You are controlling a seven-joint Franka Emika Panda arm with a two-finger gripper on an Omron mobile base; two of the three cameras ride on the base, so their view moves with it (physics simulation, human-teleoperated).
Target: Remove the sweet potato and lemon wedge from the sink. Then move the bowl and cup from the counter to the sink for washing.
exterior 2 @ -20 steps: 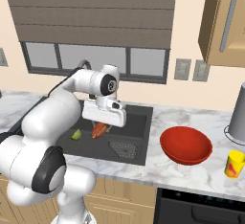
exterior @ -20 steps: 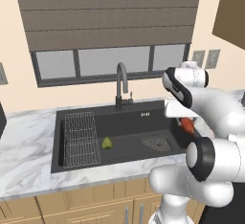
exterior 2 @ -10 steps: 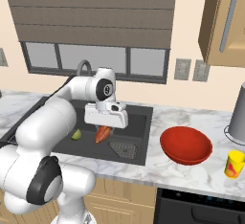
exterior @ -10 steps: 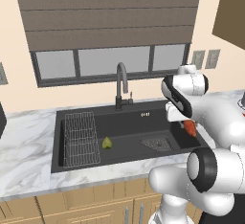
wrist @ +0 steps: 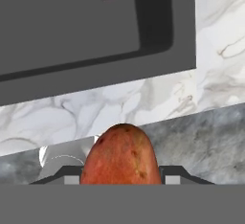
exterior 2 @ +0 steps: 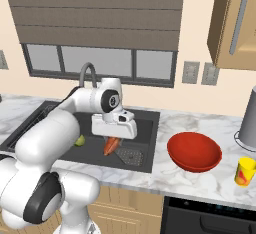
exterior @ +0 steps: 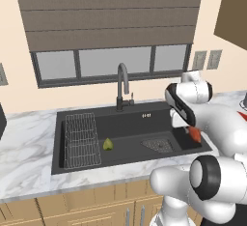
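The white arm reaches forward and bends down, its pincer [exterior 2: 113, 139] pointing downward, jaws clamped on a load.

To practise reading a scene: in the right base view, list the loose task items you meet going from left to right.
lemon wedge → sweet potato, held in the gripper → bowl → cup

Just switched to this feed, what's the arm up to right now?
The end effector is shut on the sweet potato, holding it above the right end of the sink, by the counter. The lemon wedge lies in the basin beside the wire rack. The bowl and cup sit on the counter right of the sink, untouched.
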